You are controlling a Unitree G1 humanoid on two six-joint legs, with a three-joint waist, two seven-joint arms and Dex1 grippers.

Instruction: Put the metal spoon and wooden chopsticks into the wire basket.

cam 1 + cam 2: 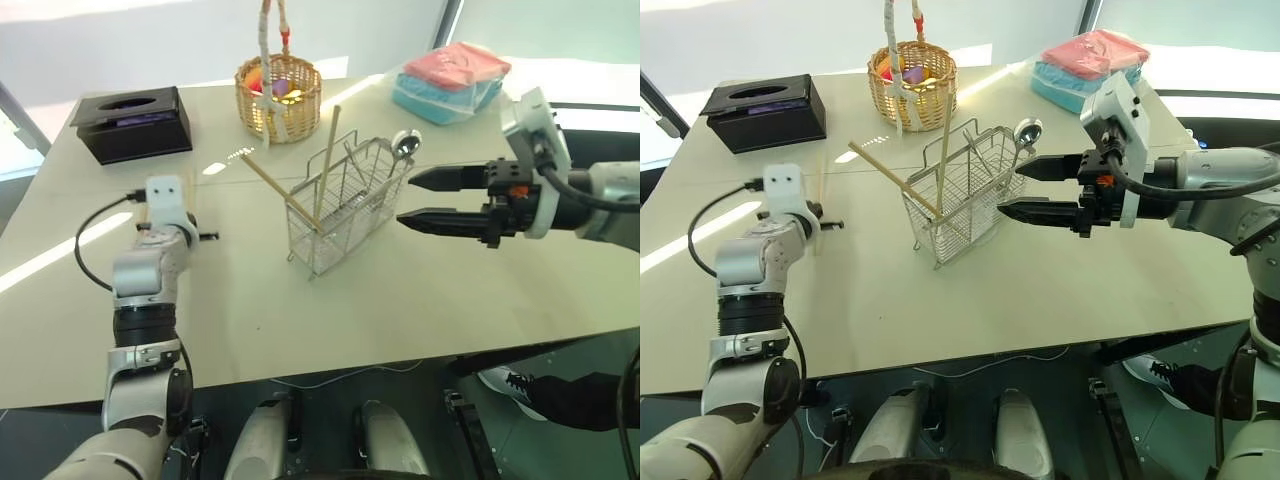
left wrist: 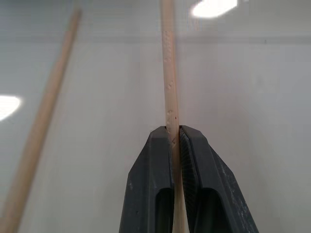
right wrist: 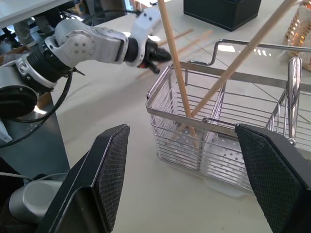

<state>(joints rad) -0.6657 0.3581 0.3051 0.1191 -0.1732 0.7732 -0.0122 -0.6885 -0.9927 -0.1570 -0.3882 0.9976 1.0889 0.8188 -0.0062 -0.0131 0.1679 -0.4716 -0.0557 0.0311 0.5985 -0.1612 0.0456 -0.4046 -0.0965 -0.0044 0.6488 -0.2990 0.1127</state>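
Wooden and pale, a chopstick [image 2: 168,87] is pinched between the two black fingers of the left claw [image 2: 174,131], which are closed tight on it. The stick runs straight out ahead of the fingertips. Whether its far end rests on the table [image 1: 250,330] I cannot tell. A second loose chopstick [image 2: 41,131] shows blurred just beside the clamped one in the left wrist view, apart from the fingers.

The wire basket [image 1: 345,215] stands on the table between the two claws, well to the right of the left claw and just ahead of the tips of the right claw [image 1: 406,198]. The right claw is open, its fingers spread wide with nothing between them. It hangs above the table and points at the near end of the basket without touching it.

Two more chopsticks already stand in the basket, at the end farther from the right claw. The steep chopstick [image 1: 327,165] rises nearly upright, and the leaning chopstick [image 1: 272,187] tilts out towards the left claw's side. The metal spoon [image 1: 405,143] stands in the end nearest the right claw, bowl up, just above that claw's upper finger.

Beyond the basket sit a wicker basket [image 1: 280,95], a black tissue box [image 1: 132,122] and a stack of pink and blue cloths [image 1: 450,80].
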